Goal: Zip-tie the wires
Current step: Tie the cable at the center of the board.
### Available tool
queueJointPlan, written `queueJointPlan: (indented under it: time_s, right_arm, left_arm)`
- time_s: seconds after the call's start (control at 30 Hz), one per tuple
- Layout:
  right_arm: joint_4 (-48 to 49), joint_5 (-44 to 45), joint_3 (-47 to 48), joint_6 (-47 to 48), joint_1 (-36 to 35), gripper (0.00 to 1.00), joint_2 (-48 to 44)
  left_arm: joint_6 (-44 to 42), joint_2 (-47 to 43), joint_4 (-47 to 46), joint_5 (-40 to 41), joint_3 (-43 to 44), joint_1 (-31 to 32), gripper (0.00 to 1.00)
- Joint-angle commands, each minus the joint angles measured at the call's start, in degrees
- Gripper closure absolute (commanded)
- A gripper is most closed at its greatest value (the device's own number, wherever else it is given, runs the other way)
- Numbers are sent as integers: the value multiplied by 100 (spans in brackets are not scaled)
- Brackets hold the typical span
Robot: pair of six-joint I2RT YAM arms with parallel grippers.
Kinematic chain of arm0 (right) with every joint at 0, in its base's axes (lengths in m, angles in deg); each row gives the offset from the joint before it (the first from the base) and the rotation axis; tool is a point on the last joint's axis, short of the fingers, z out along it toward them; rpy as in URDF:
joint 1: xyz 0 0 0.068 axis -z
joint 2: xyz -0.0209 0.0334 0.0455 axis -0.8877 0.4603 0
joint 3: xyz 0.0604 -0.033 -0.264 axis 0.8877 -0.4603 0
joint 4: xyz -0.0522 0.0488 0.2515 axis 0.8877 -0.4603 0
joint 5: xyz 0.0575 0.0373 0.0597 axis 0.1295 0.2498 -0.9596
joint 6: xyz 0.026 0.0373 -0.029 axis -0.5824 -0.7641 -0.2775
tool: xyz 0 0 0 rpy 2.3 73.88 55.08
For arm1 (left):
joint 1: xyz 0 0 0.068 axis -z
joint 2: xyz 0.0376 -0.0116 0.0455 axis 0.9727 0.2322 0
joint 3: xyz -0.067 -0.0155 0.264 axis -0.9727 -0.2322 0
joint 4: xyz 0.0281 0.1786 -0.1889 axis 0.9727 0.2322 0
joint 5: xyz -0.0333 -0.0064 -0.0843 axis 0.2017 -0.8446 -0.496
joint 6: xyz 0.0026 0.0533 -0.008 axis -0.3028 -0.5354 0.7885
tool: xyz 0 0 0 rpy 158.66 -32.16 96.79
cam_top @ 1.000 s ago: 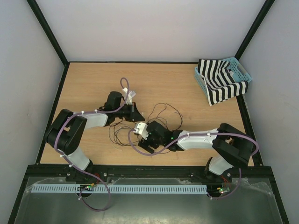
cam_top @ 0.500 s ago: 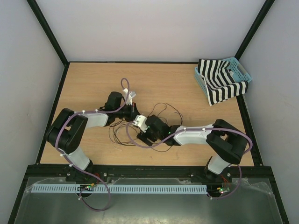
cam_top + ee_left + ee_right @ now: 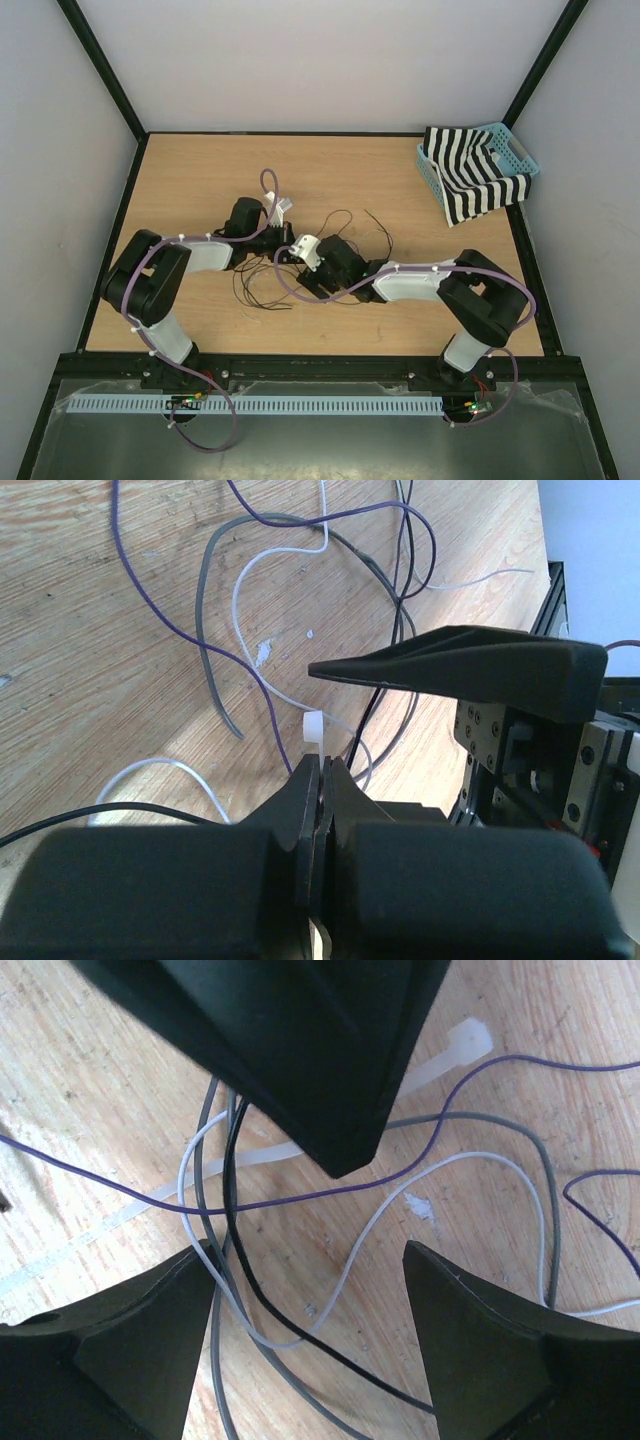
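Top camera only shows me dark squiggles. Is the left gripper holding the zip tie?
Observer: Yes. The left wrist view shows the left gripper shut on the zip tie, with the tie's white head poking out past the fingertips.
Operator: And the other one, is it grabbing anything?
Observer: No. In the right wrist view the right gripper is open. The wires lie loose between its fingers, and none is pinched.

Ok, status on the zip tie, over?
Left gripper shut on the zip tie. Right gripper open over the wires. Tie straight, not looped. Grippers crowded together.
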Motion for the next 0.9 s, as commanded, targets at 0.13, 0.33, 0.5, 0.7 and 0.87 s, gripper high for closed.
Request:
queueJointPlan:
  time_s: [0.13, 0.33, 0.5, 0.7, 0.87]
  right_arm:
    - [-120, 29, -8, 64, 296, 16, 87]
    - [260, -422, -426, 92, 296, 11, -289]
    - [824, -683, -939, 185, 279, 2, -882]
    - [1605, -533, -1596, 292, 259, 1, -1734]
    - [2164, -522, -2035, 599, 252, 1, -2416]
  left_arm:
    - [16, 145, -20, -239, 156, 47, 100]
    - [193, 234, 116, -166, 213, 47, 100]
    - [205, 218, 235, -58, 244, 47, 100]
    - [200, 229, 416, 13, 314, 55, 100]
    - [179, 273, 544, 7, 387, 47, 100]
